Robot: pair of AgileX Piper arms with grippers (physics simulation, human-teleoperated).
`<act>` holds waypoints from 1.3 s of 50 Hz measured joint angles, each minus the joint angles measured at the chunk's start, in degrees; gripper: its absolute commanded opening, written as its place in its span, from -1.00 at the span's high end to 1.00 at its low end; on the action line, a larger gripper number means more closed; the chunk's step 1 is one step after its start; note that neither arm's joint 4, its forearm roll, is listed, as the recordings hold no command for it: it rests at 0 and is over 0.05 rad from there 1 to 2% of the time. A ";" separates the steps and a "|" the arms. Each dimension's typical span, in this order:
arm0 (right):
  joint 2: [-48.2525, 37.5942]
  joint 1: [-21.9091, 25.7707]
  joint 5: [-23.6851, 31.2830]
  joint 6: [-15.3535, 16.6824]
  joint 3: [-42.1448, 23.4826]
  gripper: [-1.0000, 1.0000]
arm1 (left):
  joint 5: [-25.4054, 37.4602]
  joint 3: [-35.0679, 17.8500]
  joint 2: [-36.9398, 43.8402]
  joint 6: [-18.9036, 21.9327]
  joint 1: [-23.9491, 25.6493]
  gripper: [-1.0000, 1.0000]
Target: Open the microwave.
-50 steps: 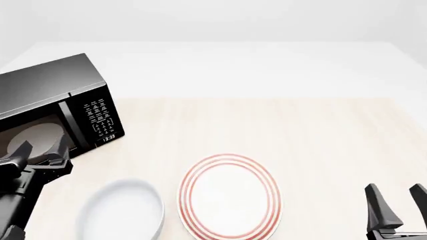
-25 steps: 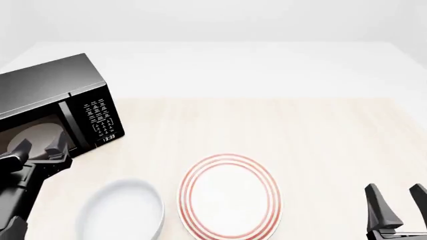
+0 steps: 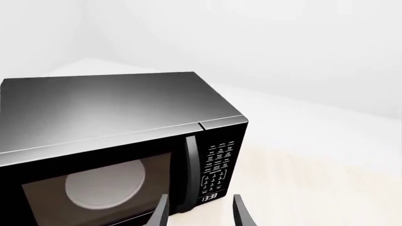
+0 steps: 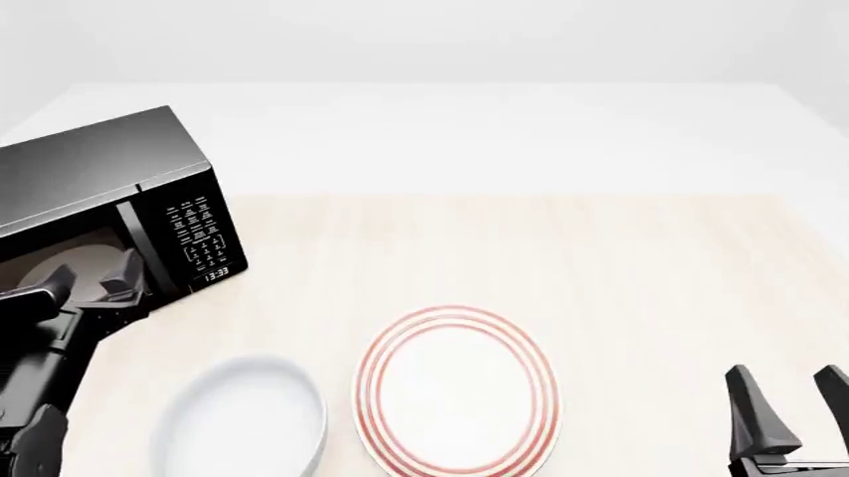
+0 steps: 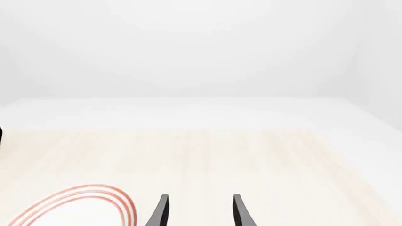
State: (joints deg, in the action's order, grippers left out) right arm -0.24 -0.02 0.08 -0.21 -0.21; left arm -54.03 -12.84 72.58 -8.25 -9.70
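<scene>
Microwave [image 4: 113, 214] door shut, handle [image 3: 191, 172] ungrasped. Left gripper [image 4: 90, 275] spread wide, empty, near handle. Right gripper [image 4: 785, 407] parted, empty, idle.

The pale wooden bench [image 4: 637, 258] with fine light grain fills the lower part of the front view, from about 9 o'clock across to 3 o'clock. Past its far edge, toward 12 o'clock, lies a wide plain white surface [image 4: 464, 129]. Behind this stands a smooth white wall [image 4: 424, 40] without any marks. In the left wrist view two white walls meet in a soft corner [image 3: 88, 28]. The light is even and diffuse, and the shadows on the bench are very faint.
</scene>
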 measured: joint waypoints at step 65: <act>0.00 0.00 0.00 -0.01 0.00 -1.00 | -3.10 -7.05 14.61 -2.04 0.75 -1.00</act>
State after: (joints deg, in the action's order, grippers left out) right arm -0.24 -0.02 0.08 -0.22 -0.21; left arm -57.13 -19.90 87.19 -10.29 -8.95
